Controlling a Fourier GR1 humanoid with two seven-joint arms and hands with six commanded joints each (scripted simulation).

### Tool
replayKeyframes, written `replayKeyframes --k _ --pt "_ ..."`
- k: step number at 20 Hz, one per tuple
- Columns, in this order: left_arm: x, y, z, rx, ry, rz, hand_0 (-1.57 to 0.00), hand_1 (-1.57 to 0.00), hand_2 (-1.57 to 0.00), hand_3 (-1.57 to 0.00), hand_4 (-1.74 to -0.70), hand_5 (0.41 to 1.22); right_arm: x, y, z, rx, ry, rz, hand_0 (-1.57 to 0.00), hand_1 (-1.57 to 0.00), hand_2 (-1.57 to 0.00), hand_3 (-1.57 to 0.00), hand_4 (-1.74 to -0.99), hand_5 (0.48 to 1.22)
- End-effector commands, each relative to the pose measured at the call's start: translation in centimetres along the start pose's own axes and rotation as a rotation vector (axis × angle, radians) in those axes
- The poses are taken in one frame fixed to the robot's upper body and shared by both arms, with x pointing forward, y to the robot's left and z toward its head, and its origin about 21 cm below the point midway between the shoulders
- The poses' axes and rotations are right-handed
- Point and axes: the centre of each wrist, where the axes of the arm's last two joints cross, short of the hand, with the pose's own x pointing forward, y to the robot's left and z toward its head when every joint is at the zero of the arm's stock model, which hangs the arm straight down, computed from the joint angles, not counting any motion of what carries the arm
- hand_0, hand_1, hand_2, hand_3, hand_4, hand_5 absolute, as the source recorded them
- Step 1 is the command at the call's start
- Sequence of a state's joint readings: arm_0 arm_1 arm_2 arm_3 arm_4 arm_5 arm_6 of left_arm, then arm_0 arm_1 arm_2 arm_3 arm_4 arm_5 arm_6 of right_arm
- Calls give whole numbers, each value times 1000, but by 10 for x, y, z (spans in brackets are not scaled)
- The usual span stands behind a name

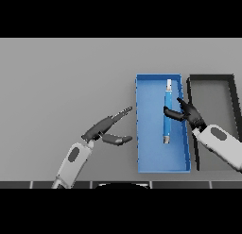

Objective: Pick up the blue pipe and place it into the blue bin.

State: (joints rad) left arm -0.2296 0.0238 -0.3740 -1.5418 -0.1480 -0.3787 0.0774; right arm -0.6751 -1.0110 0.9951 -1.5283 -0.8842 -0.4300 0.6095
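Note:
The blue pipe [168, 114] is a slim tube with pale ends. It lies lengthwise inside the blue bin [150, 134], in its right half. My right hand [190, 114] is over the bin beside the pipe. Its thumb reaches to the pipe's middle and a straight finger points up alongside the pipe; the fingers are not curled round it. My left hand [105, 129] is over the table left of the blue bin, fingers straight, thumb spread, holding nothing.
A black bin [212, 78] stands right of the blue bin, close beside it; my right forearm [222, 146] crosses over it. Open grey table [66, 82] spreads to the left and back.

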Motion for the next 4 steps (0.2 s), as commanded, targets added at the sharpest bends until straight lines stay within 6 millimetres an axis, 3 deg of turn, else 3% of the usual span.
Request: replayKeyframes --k 1,4 --pt "1 -2 0 -6 -14 4 1 1 1 1 -930 496 -3 2 1 7 -3 15 -19 -17 -17 -4 -1084 713" --pt "0 1 2 0 -10 1 1 1 1 1 -930 495 -5 2 0 20 -11 14 -19 -17 -17 -4 -1084 714"
